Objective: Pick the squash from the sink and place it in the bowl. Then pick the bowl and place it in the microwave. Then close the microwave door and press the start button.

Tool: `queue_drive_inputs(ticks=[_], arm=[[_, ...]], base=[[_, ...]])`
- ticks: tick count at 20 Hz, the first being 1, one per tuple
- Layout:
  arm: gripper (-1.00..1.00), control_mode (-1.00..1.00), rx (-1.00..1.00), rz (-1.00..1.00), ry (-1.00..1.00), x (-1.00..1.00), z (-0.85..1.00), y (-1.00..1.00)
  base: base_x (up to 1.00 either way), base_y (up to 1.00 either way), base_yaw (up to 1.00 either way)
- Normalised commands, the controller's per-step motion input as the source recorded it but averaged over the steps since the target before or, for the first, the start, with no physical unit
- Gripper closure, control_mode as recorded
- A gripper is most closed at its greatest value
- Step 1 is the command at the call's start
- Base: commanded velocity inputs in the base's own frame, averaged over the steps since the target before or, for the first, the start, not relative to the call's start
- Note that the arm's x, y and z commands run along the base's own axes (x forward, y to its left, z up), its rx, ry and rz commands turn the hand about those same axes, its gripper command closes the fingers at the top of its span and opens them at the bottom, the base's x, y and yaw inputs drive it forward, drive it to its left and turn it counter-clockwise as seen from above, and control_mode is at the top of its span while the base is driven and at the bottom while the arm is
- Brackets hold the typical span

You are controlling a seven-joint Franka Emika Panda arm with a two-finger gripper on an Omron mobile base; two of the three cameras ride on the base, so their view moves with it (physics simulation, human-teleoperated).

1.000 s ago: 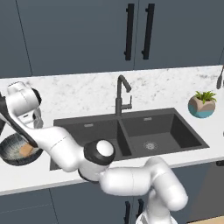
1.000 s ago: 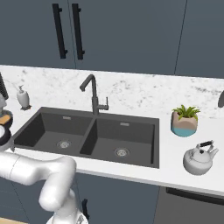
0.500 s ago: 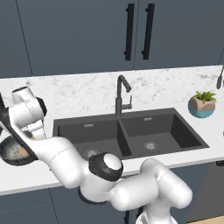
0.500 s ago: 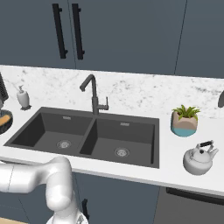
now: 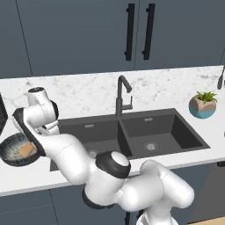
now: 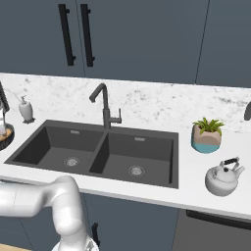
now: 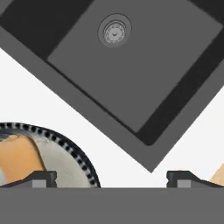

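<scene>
The bowl (image 5: 12, 151) stands on the white counter left of the sink (image 5: 132, 132). The orange squash (image 5: 27, 150) lies inside it. In the hand view the bowl (image 7: 72, 153) and the squash (image 7: 19, 157) sit at the lower left, with the sink's left basin (image 7: 131, 65) and its drain above. My gripper (image 7: 111, 179) is open and holds nothing. It hangs over the counter, between the bowl's rim and the sink's corner. The wrist (image 5: 39, 110) is above the bowl's right side. The edge of the microwave's open door shows at the far left.
A dark faucet (image 6: 105, 105) rises behind the sink (image 6: 98, 152). A soap dispenser (image 6: 27, 109) stands at the back left. A potted plant (image 6: 208, 136) and a kettle (image 6: 223, 177) are on the right counter. The microwave door's dark edge (image 5: 2, 116) shows at the far left.
The wrist has shifted a little to the right and the elbow has swung forward. The bowl with the squash has stayed put. The gripper has stayed open.
</scene>
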Motion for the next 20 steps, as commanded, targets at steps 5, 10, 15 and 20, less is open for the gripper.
queue_drive_inputs(ticks=[5,10,15,20], arm=[[-1.0,-1.0,0.08,0.3,-0.02,0.1,-0.13,0.17],[-1.0,-1.0,0.1,0.22,0.0,0.33,-0.02,0.29],[-1.0,-1.0,0.08,0.16,-0.04,0.08,-0.18,0.0],[-1.0,-1.0,0.05,0.13,0.0,0.06,-0.25,0.07]], base=[[0.0,0.0,0.0],[0.0,0.0,0.0],[0.0,0.0,0.0],[0.0,0.0,0.0]])
